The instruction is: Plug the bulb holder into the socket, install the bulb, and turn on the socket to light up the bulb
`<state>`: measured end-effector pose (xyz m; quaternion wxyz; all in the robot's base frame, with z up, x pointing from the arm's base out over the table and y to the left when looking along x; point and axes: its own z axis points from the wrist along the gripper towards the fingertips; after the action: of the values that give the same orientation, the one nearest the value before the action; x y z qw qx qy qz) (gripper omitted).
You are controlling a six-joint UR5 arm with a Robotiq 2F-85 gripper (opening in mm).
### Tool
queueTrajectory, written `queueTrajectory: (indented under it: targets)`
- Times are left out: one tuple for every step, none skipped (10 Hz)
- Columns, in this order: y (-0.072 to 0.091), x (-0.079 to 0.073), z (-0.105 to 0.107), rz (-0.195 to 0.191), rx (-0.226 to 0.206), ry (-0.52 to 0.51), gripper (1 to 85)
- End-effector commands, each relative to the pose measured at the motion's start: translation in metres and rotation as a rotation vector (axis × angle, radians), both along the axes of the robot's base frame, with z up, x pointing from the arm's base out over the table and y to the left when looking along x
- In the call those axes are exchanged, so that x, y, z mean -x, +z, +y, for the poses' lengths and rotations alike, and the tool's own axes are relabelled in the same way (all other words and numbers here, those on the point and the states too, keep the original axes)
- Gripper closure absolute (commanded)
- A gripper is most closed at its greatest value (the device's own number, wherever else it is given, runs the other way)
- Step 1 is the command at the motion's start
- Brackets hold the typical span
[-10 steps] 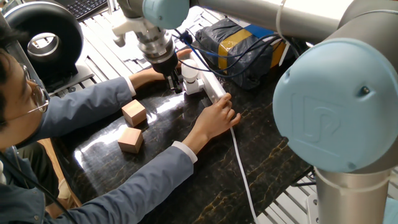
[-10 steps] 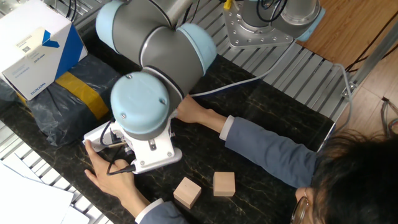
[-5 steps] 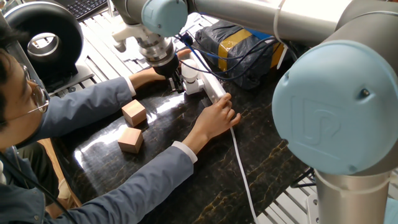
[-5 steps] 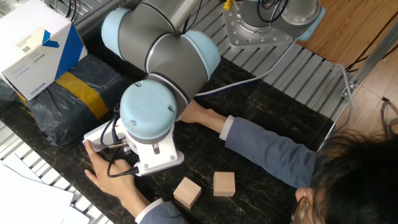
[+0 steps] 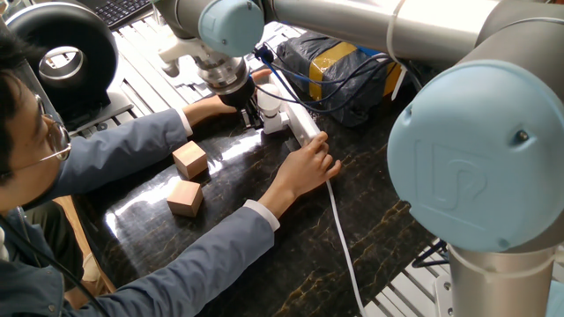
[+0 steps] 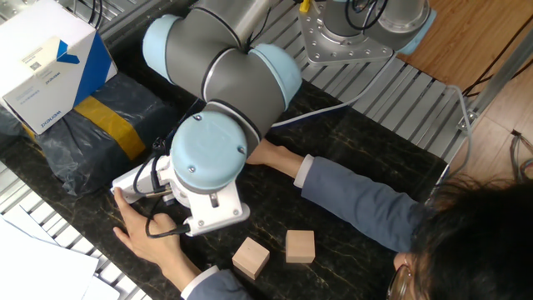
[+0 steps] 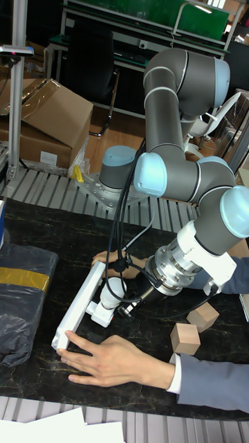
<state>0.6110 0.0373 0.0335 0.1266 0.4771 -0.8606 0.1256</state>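
The socket [image 5: 304,126] [image 7: 79,308] is a long white strip lying on the dark table, and a person's two hands steady it. The white bulb holder [image 7: 101,318] sits against its side with the white bulb [image 5: 270,106] [image 7: 111,291] standing in it, unlit. My gripper [image 5: 250,117] [image 7: 128,304] points down right beside the bulb and holder, its dark fingers close to them. From these angles I cannot make out whether the fingers clasp anything. In the other fixed view the wrist [image 6: 204,167] hides the bulb and holder.
Two tan wooden cubes [image 5: 189,159] [image 5: 185,198] lie near the person's forearm. A dark wrapped box with yellow tape [image 5: 339,62] sits behind the socket. The socket's white cable [image 5: 344,246] runs toward the table's front edge. The person's right hand [image 5: 308,167] rests on the strip.
My wrist has turned a little and shifted slightly between the earlier frames and now. The fingertips stay beside the bulb. The hands, socket and cubes have not moved.
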Motion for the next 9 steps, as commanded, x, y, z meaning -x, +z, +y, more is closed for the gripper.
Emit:
queueTrajectory:
  targets:
    - [0.001, 0.006, -0.002, 0.012, 0.015, -0.003, 84.7]
    - [0.002, 0.007, -0.004, 0.019, 0.021, 0.004, 84.7]
    - [0.003, 0.007, -0.007, 0.021, 0.031, 0.012, 84.7]
    - [0.005, 0.008, -0.006, 0.024, 0.029, 0.012, 84.7]
    - [0.008, 0.009, -0.007, 0.026, 0.032, 0.012, 84.7]
    - [0.010, 0.009, -0.008, 0.028, 0.038, 0.012, 84.7]
    - [0.013, 0.011, -0.011, 0.033, 0.048, 0.012, 84.7]
    - [0.013, 0.011, -0.013, 0.034, 0.051, 0.011, 84.7]
    - [0.012, 0.011, -0.013, 0.033, 0.052, 0.009, 84.7]
